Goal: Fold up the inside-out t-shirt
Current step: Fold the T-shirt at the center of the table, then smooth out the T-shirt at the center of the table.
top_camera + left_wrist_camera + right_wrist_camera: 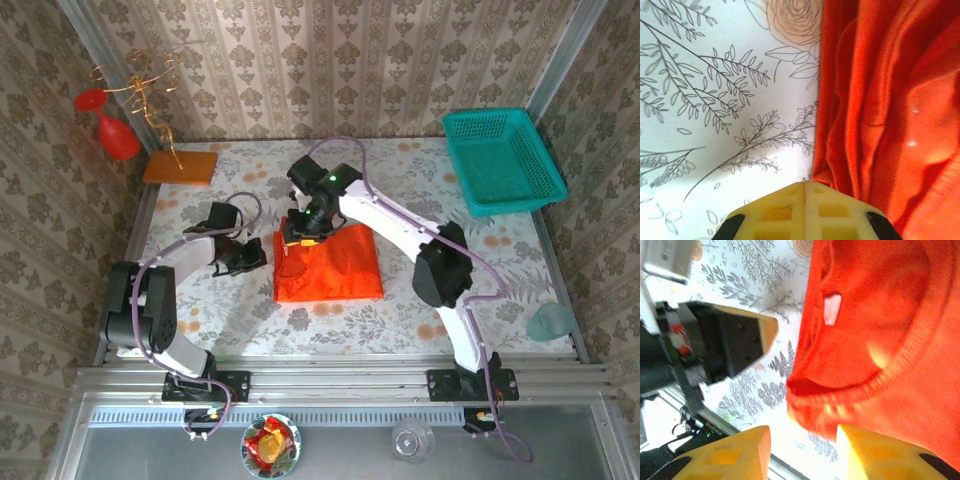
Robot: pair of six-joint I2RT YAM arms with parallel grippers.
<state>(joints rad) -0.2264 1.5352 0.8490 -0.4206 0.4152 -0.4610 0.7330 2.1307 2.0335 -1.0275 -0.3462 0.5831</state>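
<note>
The inside-out t-shirt (330, 265) lies as a folded orange-red block in the middle of the table. In the right wrist view its ribbed collar and a white tag (832, 309) show. My right gripper (303, 238) hovers over the shirt's far-left corner, open, its yellow fingers (735, 455) apart, with the cloth's edge (840, 405) just beyond them. My left gripper (262, 258) moves just above the table at the shirt's left edge, shut with nothing held. In the left wrist view its yellow tips (805, 187) meet beside the rumpled cloth (880, 100).
A teal basket (500, 160) sits at the far right. An orange wooden board (180, 166) with a wire stand and red cone ornament (117, 135) is far left. A clear cup (550, 322) stands near the right edge. The tablecloth (200, 300) is floral.
</note>
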